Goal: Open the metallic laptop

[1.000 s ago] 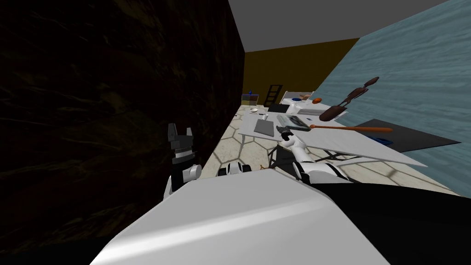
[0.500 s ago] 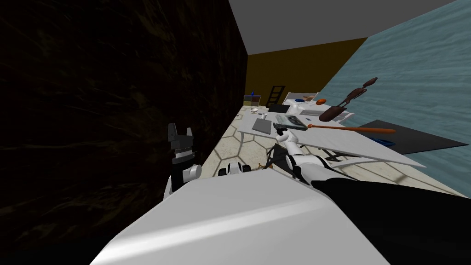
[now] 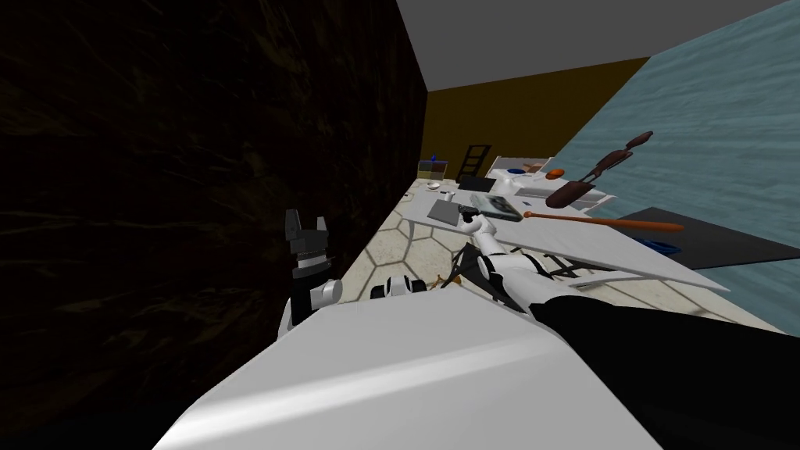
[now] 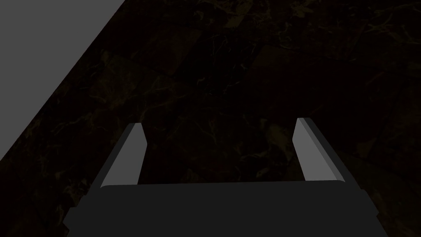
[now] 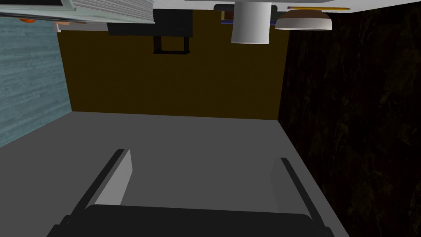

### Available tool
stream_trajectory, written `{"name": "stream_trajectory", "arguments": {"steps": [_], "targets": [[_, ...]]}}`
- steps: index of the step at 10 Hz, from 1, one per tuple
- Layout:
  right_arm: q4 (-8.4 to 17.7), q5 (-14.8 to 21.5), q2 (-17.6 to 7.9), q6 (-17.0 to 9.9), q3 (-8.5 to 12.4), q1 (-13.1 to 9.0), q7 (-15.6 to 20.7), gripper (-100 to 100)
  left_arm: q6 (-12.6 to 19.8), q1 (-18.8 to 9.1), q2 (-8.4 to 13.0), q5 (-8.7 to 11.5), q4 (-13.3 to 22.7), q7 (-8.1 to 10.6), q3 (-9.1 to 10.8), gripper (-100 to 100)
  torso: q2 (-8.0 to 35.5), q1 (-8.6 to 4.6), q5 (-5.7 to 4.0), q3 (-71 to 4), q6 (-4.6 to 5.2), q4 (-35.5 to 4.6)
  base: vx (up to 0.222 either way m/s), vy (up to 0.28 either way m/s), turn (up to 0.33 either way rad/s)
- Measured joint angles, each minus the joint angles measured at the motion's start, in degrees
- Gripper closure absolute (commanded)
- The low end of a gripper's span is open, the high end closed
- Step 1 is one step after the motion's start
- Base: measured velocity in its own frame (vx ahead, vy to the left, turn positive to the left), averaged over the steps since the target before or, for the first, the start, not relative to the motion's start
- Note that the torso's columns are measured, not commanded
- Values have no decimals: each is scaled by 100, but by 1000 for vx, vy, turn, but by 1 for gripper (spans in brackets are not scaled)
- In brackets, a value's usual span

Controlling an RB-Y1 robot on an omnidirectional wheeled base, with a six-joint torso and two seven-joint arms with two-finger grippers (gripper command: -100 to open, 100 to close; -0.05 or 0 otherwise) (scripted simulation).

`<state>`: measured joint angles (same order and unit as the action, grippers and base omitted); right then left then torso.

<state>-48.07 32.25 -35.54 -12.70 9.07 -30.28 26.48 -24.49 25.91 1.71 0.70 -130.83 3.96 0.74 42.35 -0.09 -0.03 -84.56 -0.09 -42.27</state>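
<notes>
A flat grey laptop (image 3: pixel 442 212) lies closed on the near left corner of the white table (image 3: pixel 609 251). My right arm reaches up from below the table edge. Its gripper (image 3: pixel 467 212) stands just right of the laptop, between it and a grey stack of books (image 3: pixel 495 205). In the right wrist view the right gripper (image 5: pixel 203 155) is open with nothing between its fingers, and a white cup (image 5: pixel 250 22) and a bowl (image 5: pixel 303 20) lie beyond. My left gripper (image 3: pixel 306 221) is raised beside the dark wall; in its wrist view the left gripper (image 4: pixel 220 122) is open and empty.
The table also carries a long orange-handled tool (image 3: pixel 601 222), a brown figure (image 3: pixel 586 181), a dark laptop (image 3: pixel 476 183) and small items farther back. A dark marbled wall (image 3: pixel 195 195) runs close on my left. A tiled floor strip (image 3: pixel 398 242) lies between wall and table.
My right gripper has moved up and left along the table edge, closer to the grey laptop. The head view has shifted slightly. The left arm has held still.
</notes>
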Motion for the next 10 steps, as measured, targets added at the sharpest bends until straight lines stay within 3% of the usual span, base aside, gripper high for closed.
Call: {"name": "stream_trajectory", "arguments": {"steps": [2,3,4,5,10], "targets": [[369,309,186,-114,179,-420,97,-100,0,2,0,0,1,0,0,0,-1,14,5,3,15,-5,-143,-47,54],[706,421,281,-163,189,-719,188,-100,0,-1,0,0,0,0,0,0,10,15,4,8,3,-4,-195,-63,136],[640,262,325,-363,64,-899,331,-100,0,0,0,0,1,0,0,0,7,12,5,8,11,-7,-74,-24,21],[617,236,328,-418,45,-916,365,0,0,2,-1,0,0,0,0,0,-29,14,3,-13,15,5,-19,-4,-6],[620,239,326,-414,48,-913,362,0,0,3,-1,0,0,0,0,0,-2,8,3,2,9,-3,-2,0,0]]}}
